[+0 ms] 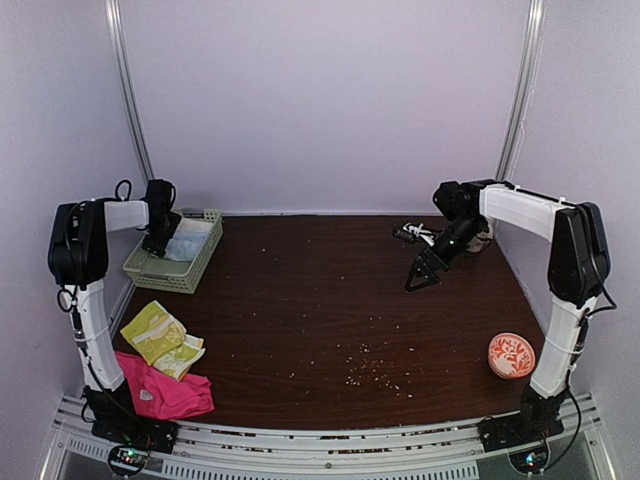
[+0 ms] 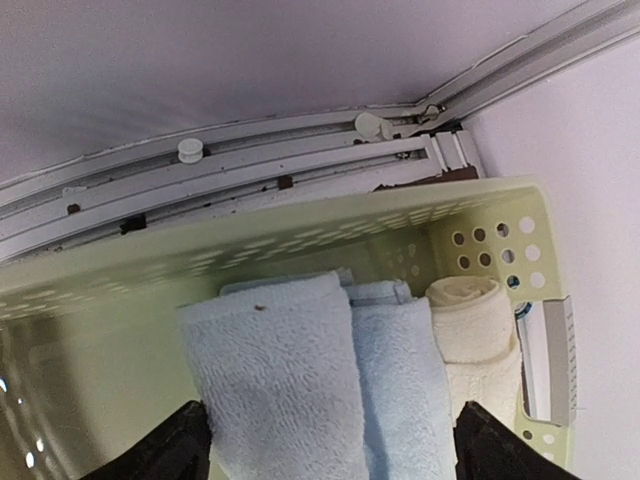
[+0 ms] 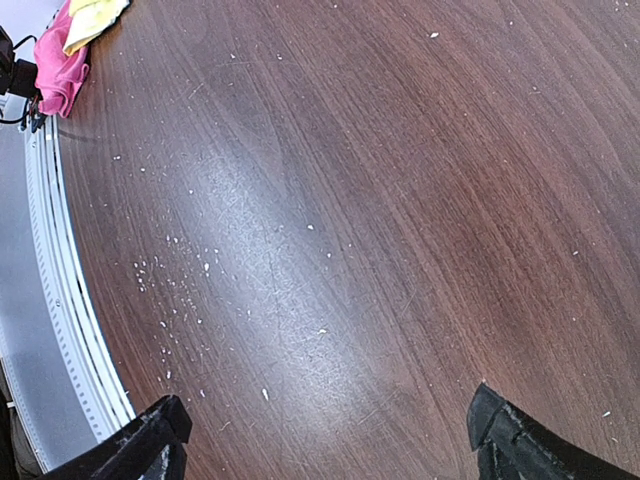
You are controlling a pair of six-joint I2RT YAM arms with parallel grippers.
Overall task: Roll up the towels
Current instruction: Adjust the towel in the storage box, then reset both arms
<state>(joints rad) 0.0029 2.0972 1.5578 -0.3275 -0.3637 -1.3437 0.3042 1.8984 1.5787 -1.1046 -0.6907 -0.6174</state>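
Note:
Two rolled pale blue towels (image 2: 290,385) and a rolled cream-white towel (image 2: 480,335) lie side by side in the pale green basket (image 2: 150,270); the basket also shows at the far left of the top view (image 1: 170,268). My left gripper (image 2: 330,450) is open, its jaws either side of the blue towels, just above them. A yellow-green patterned towel (image 1: 160,338) and a hot-pink towel (image 1: 165,392) lie flat at the table's near left. My right gripper (image 1: 422,275) is open and empty over bare table at the far right.
An orange patterned bowl (image 1: 511,355) sits at the near right. A small dark and white object (image 1: 415,234) lies at the far right, behind my right gripper. Crumbs (image 1: 370,365) dot the table's middle front. Metal rails run along the near edge.

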